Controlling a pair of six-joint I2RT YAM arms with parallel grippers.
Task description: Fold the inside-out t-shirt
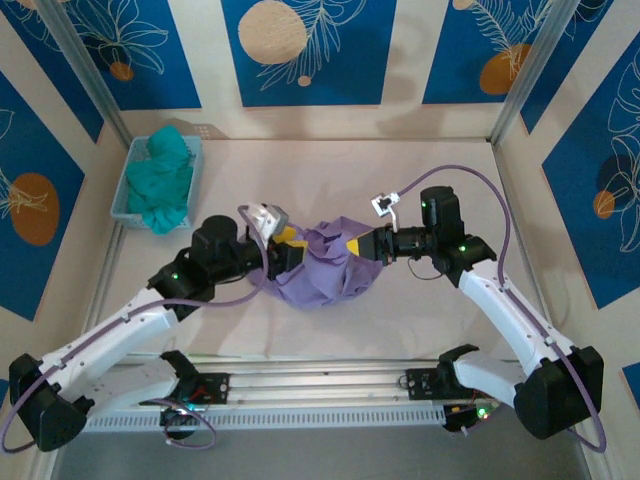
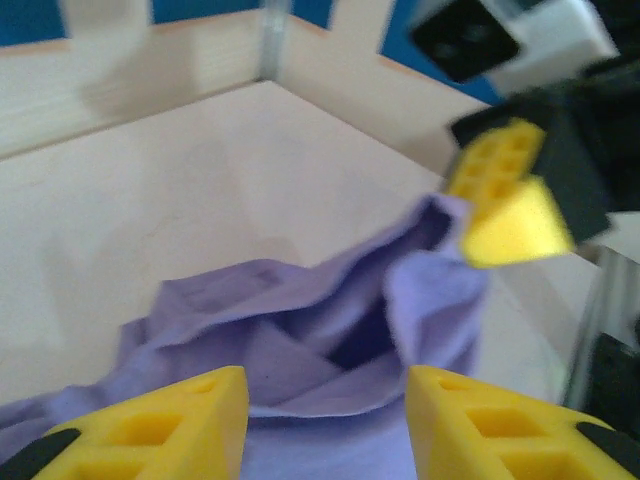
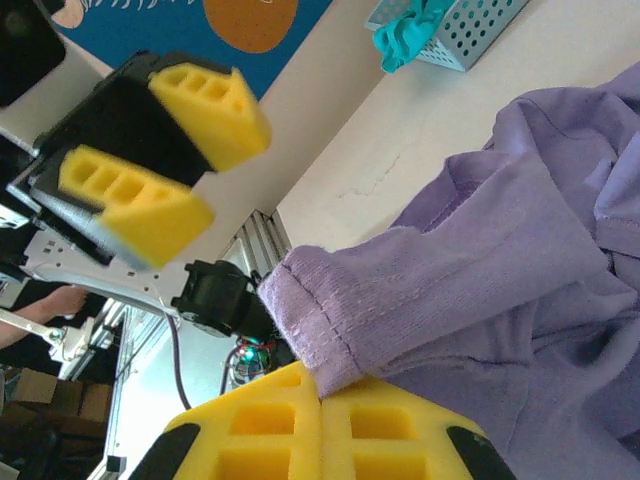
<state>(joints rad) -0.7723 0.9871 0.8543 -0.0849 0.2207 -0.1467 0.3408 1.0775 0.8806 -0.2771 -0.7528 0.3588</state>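
Inside-out t-shirt [image 1: 320,268], lavender, is pinched at a ribbed, stitched edge [image 3: 320,320] by the right hand [image 3: 320,398], whose yellow pads are pressed together on a small fold of that edge. Just beside it and facing it, the left hand [image 2: 325,395] has its pads apart with nothing between them and hovers over the cloth. Between the two hands the shirt lies in a crumpled heap at the middle of the counter [image 1: 420,170], its layers bunched over one another rather than spread flat. Well apart, at the far left corner, a teal garment [image 1: 165,178] sits in a pale blue basket [image 1: 122,205].

Likely risks: the right hand's bite is narrow and could slip off the edge under a hard pull. The left hand, closing into the heap, could catch several layers at once, so the shirt would lift as a wad instead of opening out. The hands are close enough to knock together.
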